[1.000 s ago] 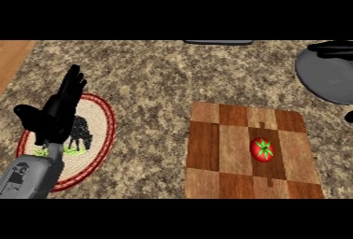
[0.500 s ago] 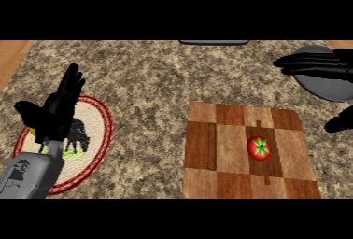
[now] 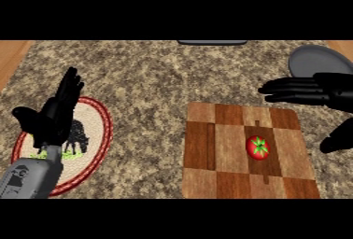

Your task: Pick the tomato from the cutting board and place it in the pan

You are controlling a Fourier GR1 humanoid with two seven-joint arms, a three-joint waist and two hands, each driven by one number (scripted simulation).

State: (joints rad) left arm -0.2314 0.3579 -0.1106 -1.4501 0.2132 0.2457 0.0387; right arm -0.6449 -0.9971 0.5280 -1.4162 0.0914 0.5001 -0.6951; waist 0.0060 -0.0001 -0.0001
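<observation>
Tomato (image 3: pixel 258 147) is sitting unobstructed on cutting board (image 3: pixel 241 149); right robot hand (image 3: pixel 310 89) is held open, empty, beside pan (image 3: pixel 318 60); left robot hand (image 3: pixel 53 116) is held open over placemat (image 3: pixel 96 135).

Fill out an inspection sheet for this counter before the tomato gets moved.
Surface: speckled stone counter, wooden strips at both far corners.
Job's things: tomato lies on the cutting board, untouched; grey pan sits at the far right, partly covered by the right hand.
Clutter: round red-rimmed placemat with a dark animal picture, under the left hand.
Hands: left hand open, fingers up, resting at the left; right hand open, beyond the board, holding nothing.
Cables: nothing seen.
Surroundings: dark object at the far edge, unclear what.
</observation>
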